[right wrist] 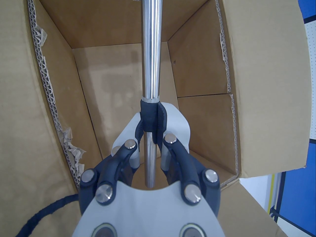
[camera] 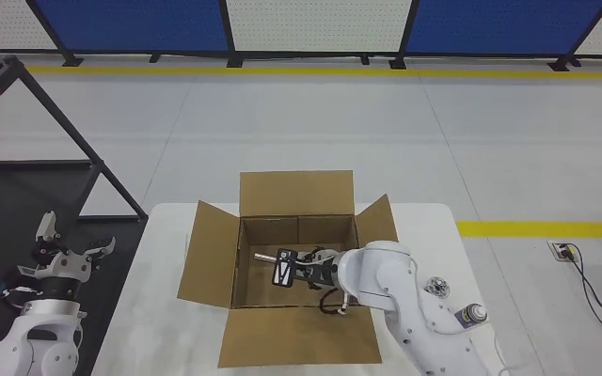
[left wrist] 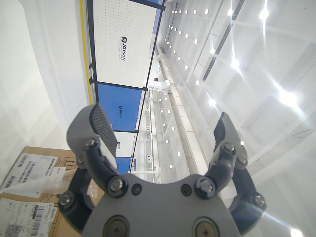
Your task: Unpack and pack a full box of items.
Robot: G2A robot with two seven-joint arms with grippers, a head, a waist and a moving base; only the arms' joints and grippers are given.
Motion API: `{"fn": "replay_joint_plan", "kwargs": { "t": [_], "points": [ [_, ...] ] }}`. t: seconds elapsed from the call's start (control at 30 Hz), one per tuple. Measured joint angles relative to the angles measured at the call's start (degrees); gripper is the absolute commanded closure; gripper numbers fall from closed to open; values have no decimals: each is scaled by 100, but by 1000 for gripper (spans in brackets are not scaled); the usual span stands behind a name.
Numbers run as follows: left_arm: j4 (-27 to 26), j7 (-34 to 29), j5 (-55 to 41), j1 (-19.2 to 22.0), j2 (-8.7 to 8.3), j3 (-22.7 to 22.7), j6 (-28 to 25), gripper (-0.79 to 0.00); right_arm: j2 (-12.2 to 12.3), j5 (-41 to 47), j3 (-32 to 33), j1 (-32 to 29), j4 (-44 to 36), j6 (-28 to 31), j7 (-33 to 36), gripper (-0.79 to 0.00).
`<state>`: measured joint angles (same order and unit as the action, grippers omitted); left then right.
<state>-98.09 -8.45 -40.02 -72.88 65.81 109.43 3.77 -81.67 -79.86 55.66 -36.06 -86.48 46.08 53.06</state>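
Right gripper [right wrist: 150, 122] clenched on a steel rod [right wrist: 151, 50] running lengthwise between its jaws, inside the open cardboard box [camera: 296, 193] at lower centre; left gripper [camera: 73, 246], lower left, released.

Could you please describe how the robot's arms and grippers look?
Left arm and right arm wear glossy white shells. Left gripper and right gripper match: grey plate, dark linkages with silver bolts, black textured pads. A black cable trails beside the right one.

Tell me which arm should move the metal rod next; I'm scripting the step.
Right. The right hand is shut on the metal rod inside the box; the left hand is open, off beside the table.
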Motion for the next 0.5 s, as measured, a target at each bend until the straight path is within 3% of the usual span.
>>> {"fn": "replay_joint_plan", "kwargs": {
  "t": [0.23, 0.5],
  "points": [
    [0, 0, 0, 0, 0, 0, 0, -785, 71, -19, 161, -193, -532, 135, -550, 0],
    [0, 0, 0, 0, 0, 0, 0, -785, 278, 191, 736, -798, -2354, 692, -776, 0]
  ]
}}
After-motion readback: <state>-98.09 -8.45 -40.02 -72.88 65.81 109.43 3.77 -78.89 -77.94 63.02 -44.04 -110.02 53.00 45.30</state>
